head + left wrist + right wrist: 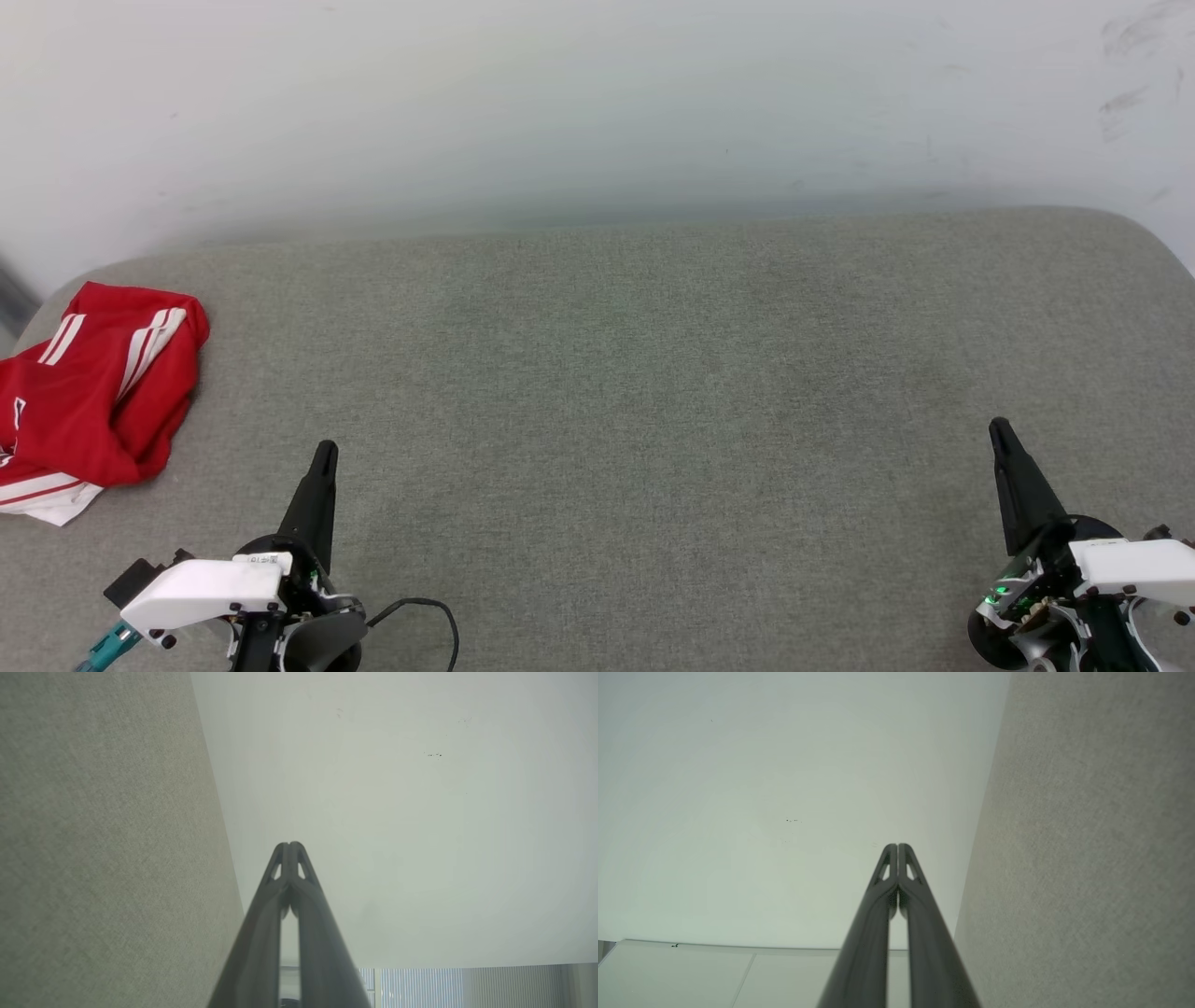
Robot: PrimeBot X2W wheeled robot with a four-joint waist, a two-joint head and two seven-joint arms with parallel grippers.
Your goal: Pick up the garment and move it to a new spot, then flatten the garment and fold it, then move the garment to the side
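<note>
your left fingers [322,464] rise from the lower left of the head view, dark and pressed together into one narrow point, with nothing between them. your right fingers [1002,439] rise from the lower right, pressed together in the same way and also empty. both pairs sit over a grey, fabric-covered counter [635,392] that ends at a pale wall [560,112] ahead of the fingertips. the tips do not touch the fabric.

the garment [93,401] lies to the left of your left fingers and a little ahead of their tip, apart from them, at the counter's left edge. it is a crumpled red heap with white stripes across its upper folds and a white, red-striped hem at the end nearest you. it is well apart from your right fingers, across almost the full width of the counter.

a thin black cable [439,616] loops just to the right of the base of your left fingers.

in the left wrist view, your left fingers [286,848] meet at the tips, with the grey counter to their left and the wall to their right. in the right wrist view, your right fingers [893,848] also meet at the tips, with the wall to their left and the counter to their right.
</note>
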